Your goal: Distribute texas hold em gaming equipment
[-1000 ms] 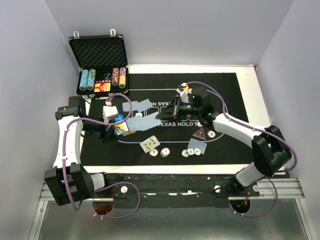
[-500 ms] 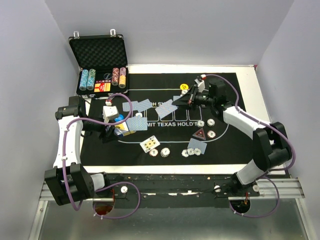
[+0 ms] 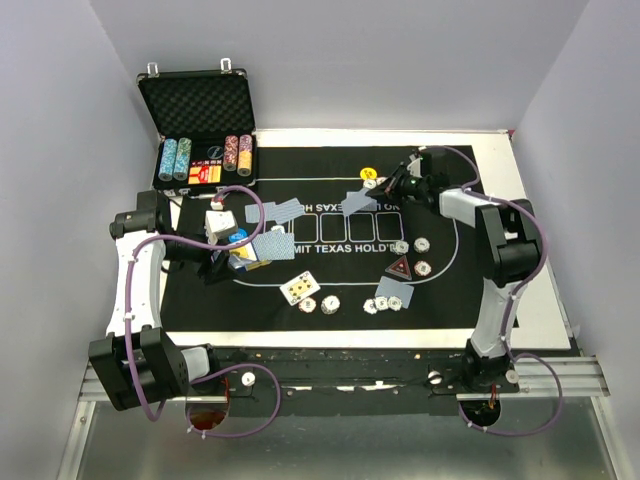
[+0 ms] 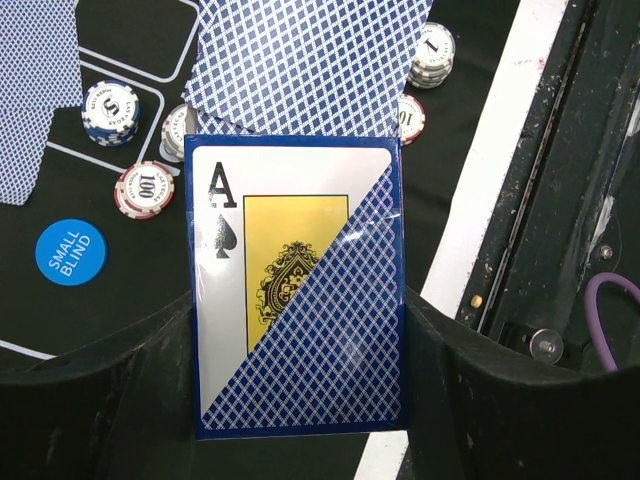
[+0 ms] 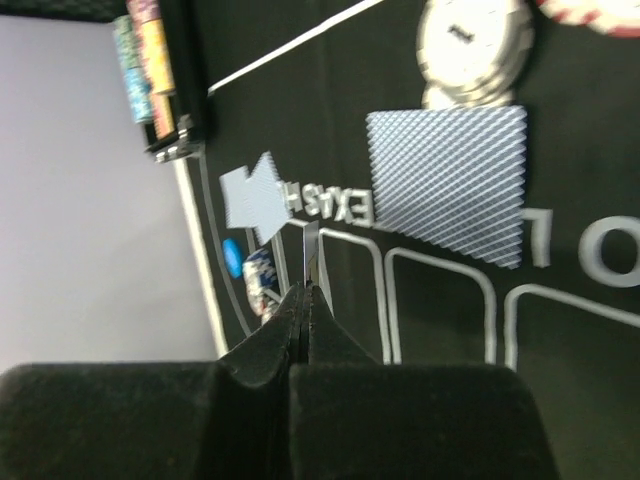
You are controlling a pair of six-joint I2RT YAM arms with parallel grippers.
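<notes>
- Step in hand, as I judge it: dealing single cards from the deck [image 4: 290, 250] to places around the black mat [image 3: 450, 300].
- The left gripper [image 4: 300, 320] sits near the left edge of the counter. It is clamped on the deck, one finger on each long side. An ace of spades design faces the wrist camera.
- The right gripper [image 5: 305, 292] reaches toward the far edge, right of centre. Its fingers are pressed together. A thin pale sliver [image 5: 310, 255] stands at the tips, and I cannot tell whether it is a card on edge.
- Just beside that gripper, a blue-backed card [image 3: 362, 200] appears to lie over the mat's far lettering. A white chip [image 3: 381, 183] and the yellow button [image 3: 368, 172] are near it.
- Next move, likely: the right arm stays near the far edge, right of centre, and leaves a card there. That calls for the fingers to part slightly and the left arm to hold steady.
- Container: the metal case [image 3: 195, 100] stands at the far left corner with its lid upright.
- In its tray, blue-green chip stacks [image 3: 176, 158] are on the left and a red and yellow item [image 3: 206, 173] is in the middle. Pink and orange chip stacks [image 3: 238, 154] are on the right.
</notes>
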